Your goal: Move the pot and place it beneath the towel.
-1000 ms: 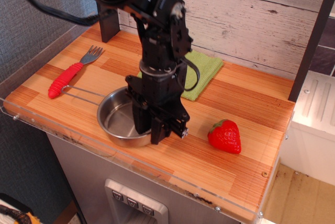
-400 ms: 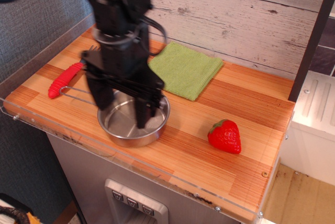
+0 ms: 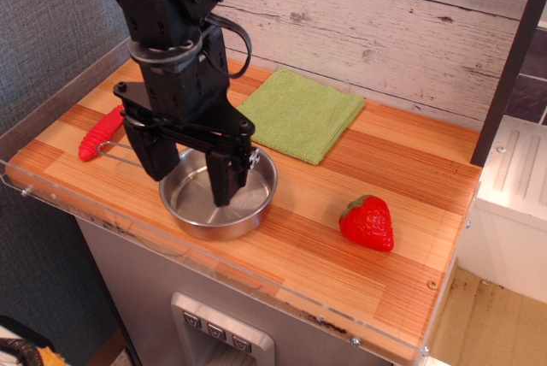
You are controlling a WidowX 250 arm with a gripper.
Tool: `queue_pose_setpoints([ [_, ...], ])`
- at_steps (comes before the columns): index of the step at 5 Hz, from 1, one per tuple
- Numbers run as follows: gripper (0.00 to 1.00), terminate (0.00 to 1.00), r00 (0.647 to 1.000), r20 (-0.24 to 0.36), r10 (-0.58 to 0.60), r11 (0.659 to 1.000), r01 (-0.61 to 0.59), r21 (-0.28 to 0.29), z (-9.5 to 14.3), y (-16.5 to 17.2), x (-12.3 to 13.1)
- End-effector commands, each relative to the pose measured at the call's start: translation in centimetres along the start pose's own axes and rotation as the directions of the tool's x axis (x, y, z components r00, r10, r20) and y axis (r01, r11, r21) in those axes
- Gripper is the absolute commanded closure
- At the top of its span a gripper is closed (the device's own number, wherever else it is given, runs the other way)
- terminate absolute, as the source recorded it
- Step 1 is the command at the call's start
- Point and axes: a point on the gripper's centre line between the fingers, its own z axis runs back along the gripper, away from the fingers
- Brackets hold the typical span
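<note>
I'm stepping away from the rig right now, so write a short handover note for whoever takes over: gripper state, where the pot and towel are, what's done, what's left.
Gripper: open, holding nothing, fingers spread wide above the pot.
Pot: at the front edge of the counter, wire handle pointing left toward the red-handled fork.
Towel: flat, behind and to the right of the pot, near the back wall.
Strawberry: right of the pot, apart from it.
Done: pot sits in front of the towel, released.
Left: check the placement is acceptable, then retract the arm.
</note>
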Motion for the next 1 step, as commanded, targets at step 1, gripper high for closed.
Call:
queue_pose_setpoints([
  [1, 0.00, 1.00, 1.000, 0.031, -0.001, 1.000, 0.001, 0.004, 0.66, 0.44, 0.36],
])
